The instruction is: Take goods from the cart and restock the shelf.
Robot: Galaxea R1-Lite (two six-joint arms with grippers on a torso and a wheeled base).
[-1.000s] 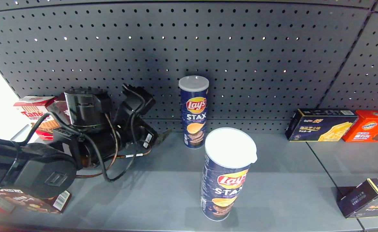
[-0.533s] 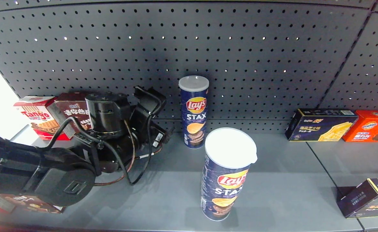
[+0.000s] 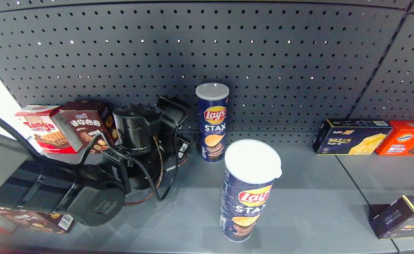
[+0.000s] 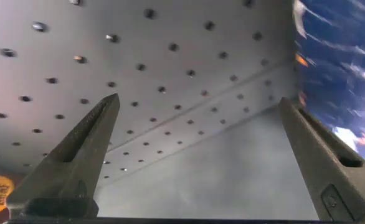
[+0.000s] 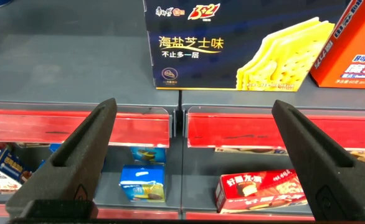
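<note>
Two cans stood label-out for display, the front can [image 3: 247,197] ahead of the rear can [image 3: 212,127] at the shelf's [image 3: 316,211] back edge, where the left tool [image 4: 198,99] gaped empty; the right tool [image 5: 194,102] likewise.

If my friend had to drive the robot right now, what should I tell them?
Left gripper: open, empty, low over the shelf beside the rear chips can, pointing at the pegboard.
Right gripper: open, empty, facing a black cracker box.
Done: two cans stand upright, the rear one by the pegboard, the front chips can nearer the edge.
Left: probably push the rear can right with the left gripper, toward lining up behind the front one, then fetch more goods from the cart.
</note>
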